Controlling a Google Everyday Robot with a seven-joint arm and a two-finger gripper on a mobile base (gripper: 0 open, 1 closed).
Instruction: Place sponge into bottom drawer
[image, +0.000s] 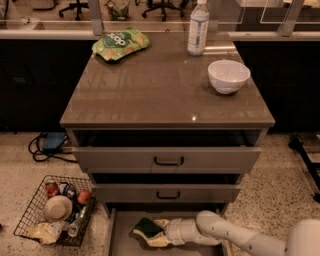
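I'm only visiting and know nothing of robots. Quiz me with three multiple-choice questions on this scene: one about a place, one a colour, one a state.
1. Where is the sponge? A on the cabinet top; B in the gripper, over the bottom drawer; C in the wire basket.
2. What colour is the bowl? A white; B red; C black.
3. The bottom drawer is: A shut; B pulled out; C missing.
Answers: 1 B, the pale fingers clasp it above the drawer floor. 2 A, it shows white. 3 B, its grey floor lies exposed.
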